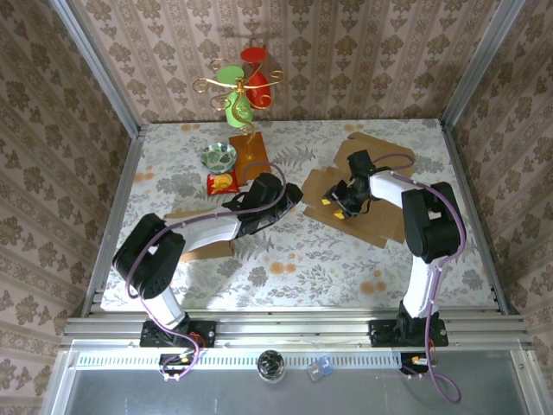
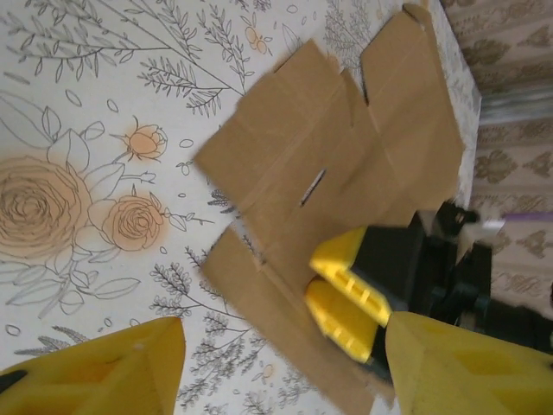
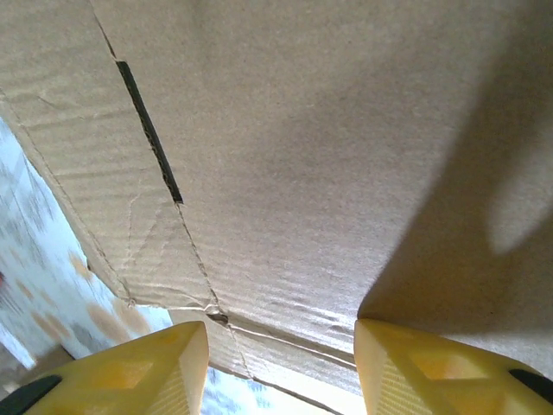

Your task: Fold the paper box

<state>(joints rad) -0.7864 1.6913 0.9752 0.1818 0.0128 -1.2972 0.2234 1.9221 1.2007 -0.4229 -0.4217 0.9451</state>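
Observation:
The paper box is a flat brown cardboard sheet [image 1: 373, 216] lying unfolded on the right half of the table, creased into flaps, with a narrow slot [image 2: 313, 186]. My left gripper [image 2: 285, 380] is open just off the sheet's left edge, and a lower flap [image 2: 285, 320] runs between its yellow fingers [image 2: 112, 367]. My right gripper [image 1: 339, 206] rests over the sheet's left part. Its yellow fingers [image 2: 350, 298] touch the cardboard in the left wrist view. In the right wrist view that gripper [image 3: 281, 372] is open, fingers wide apart, close against the cardboard [image 3: 328, 147].
A small green bowl [image 1: 219, 156] and a red packet [image 1: 223, 181] sit left of centre. An ornament stand [image 1: 244, 86] rises on a brown base [image 1: 250, 149] at the back. A brown piece [image 1: 207, 252] lies under the left arm. Metal rails edge the floral tabletop [image 1: 328, 259].

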